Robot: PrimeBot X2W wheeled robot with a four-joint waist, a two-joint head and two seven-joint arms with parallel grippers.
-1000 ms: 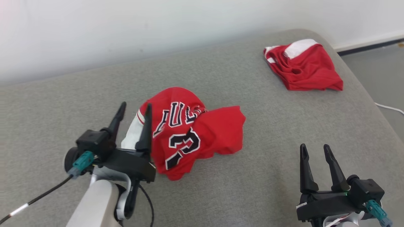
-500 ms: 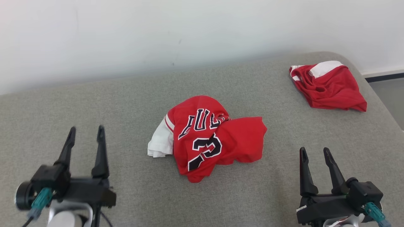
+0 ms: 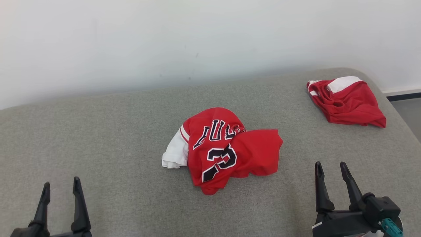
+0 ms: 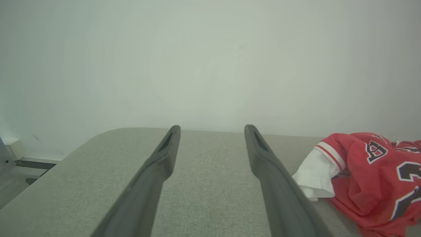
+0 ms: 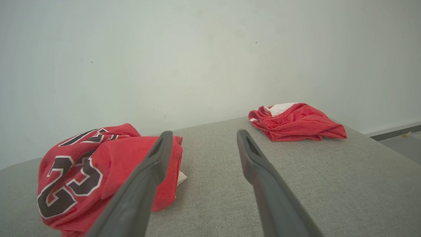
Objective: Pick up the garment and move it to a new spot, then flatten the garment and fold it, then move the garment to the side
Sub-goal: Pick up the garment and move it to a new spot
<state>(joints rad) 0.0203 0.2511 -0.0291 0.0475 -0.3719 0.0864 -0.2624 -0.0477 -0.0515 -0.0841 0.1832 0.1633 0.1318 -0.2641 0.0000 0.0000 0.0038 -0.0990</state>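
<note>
A grey fabric-covered surface (image 3: 98, 138) is stretching across the foreground, its far edge running along a plain white wall (image 3: 131, 39) and its far right corner curving round; beyond that corner a strip of grey floor (image 3: 409, 113) and a dark baseboard (image 3: 403, 96) are showing. The red jersey (image 3: 230, 148) is lying crumpled near the middle of the surface, with dark, white-edged letters and numerals facing up and a white part sticking out on its left side. A second red and white garment (image 3: 348, 103) is sitting bunched by the far right corner, well apart from the jersey. The left gripper (image 3: 61, 182) is hovering at the lower left, its two dark fingers spread apart and holding nothing, with bare grey fabric between them in the left wrist view. The right gripper (image 3: 330, 163) is hanging at the lower right, likewise parted and empty, pointing at the gap between the two garments and touching neither.
</note>
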